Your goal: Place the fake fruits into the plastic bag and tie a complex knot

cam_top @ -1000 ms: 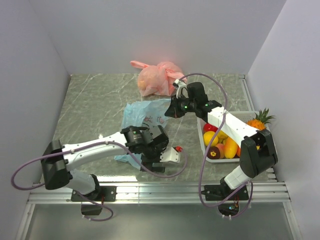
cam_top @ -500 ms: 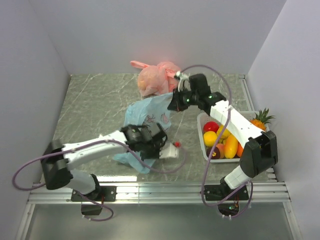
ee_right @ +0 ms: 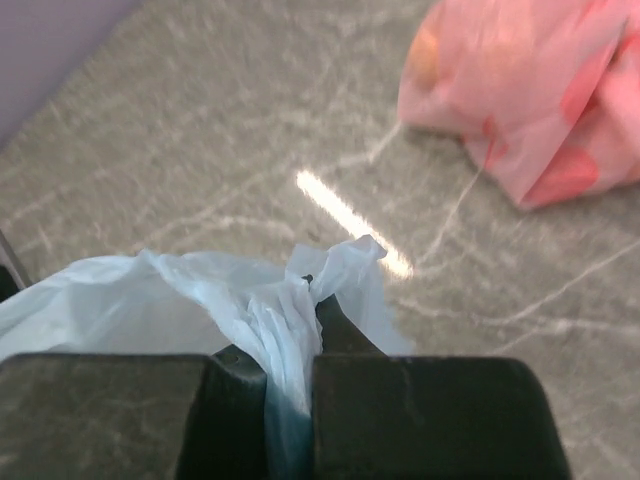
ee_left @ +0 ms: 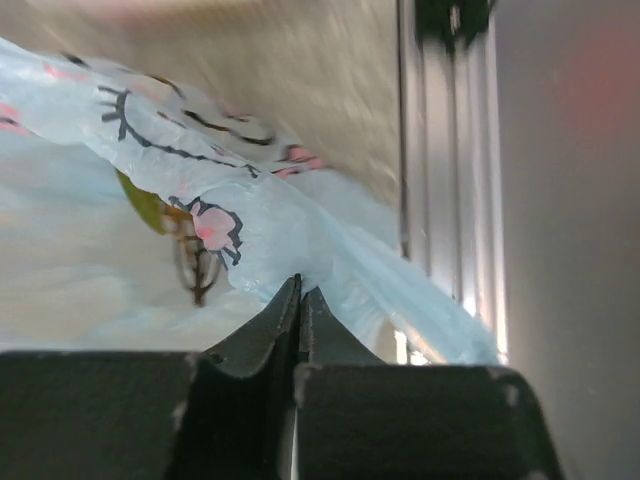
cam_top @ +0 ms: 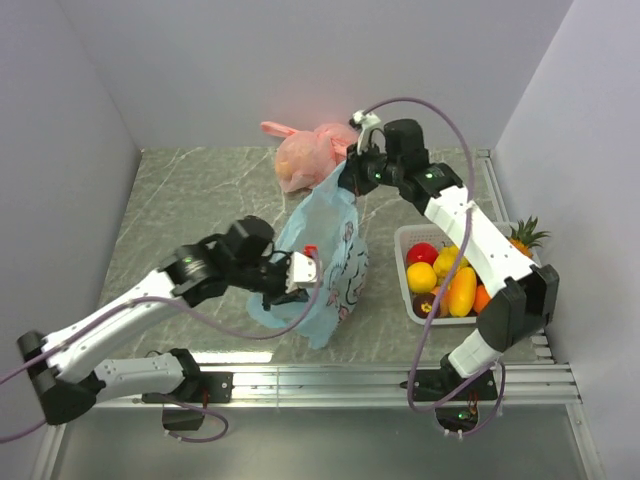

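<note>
Arms on both sides have hold of the plastic bag [cam_top: 338, 250], which hangs in the air over the middle of the table [cam_top: 190, 200], not lying on it. The right gripper [cam_top: 352, 178] is up high at the back, its fingers clamped tight on a bunched bit of the blue film at the top. The left gripper [cam_top: 305, 265] is lower and nearer, pinched closed on a fold at the bag's side. To my eye they hold it that way to pull the two sides apart and make a mouth, both hands lifting. Nothing looks to be inside it yet. The fake fruits [cam_top: 440, 280] sit heaped in a white basket [cam_top: 402, 270] off to the right, well apart from the bag, and the pineapple [cam_top: 518, 242] is at the basket's far corner. A pink knotted bag [cam_top: 310, 158] rests at the back, just behind the raised gripper. The tabletop is grey, veined like marble, and shiny enough to throw back a streak of light. Plain pale walls [cam_top: 300, 60] close it in on three sides, and a metal rail [cam_top: 320, 382] runs along the near edge.
</note>
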You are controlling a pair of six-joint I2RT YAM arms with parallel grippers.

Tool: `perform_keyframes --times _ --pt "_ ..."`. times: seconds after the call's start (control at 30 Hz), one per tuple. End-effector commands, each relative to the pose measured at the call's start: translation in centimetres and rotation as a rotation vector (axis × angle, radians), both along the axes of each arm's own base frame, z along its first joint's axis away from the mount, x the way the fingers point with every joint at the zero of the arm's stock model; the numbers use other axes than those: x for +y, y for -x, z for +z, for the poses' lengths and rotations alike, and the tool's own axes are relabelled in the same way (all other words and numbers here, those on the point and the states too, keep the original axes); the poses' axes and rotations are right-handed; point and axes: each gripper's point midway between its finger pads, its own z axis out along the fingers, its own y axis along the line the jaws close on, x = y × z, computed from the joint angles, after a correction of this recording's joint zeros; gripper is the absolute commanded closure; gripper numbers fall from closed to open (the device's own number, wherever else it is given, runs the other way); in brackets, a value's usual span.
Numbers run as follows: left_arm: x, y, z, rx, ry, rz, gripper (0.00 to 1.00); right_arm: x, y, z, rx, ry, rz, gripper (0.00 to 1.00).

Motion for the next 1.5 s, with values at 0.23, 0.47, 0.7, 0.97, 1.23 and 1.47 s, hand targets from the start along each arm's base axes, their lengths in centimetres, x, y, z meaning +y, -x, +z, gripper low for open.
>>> perform_keyframes --times 0.23,0.47,0.7,0.97,1.23,1.47 --pt "-1.3 -1.6 -1.1 0.077 0.001 0.096 0.37 1.0 1.0 -5.8 0.109 0.101 0.028 1.00" --pt "1.9 -10.5 4.9 0.132 0.160 0.579 0.08 1.8 1.8 -3.9 0.076 0.051 0.081 1.00" --pt "6.3 -16.2 -1.9 0.355 0.047 0.910 0.01 2.1 2.2 -3.1 0.050 0.040 0.114 1.00" --pt "5.6 -17.1 -5.7 0.490 0.062 0.868 0.01 2.6 3.3 -1.8 0.013 0.005 0.182 1.00" --pt "4.3 -15.9 -2.7 0.634 0.173 0.831 1.00 0.8 3.2 -1.6 0.030 0.053 0.139 0.33" --pt "5.0 -15.5 -3.1 0.689 0.175 0.913 1.00 -3.5 4.6 0.4 0.056 0.047 0.082 0.18"
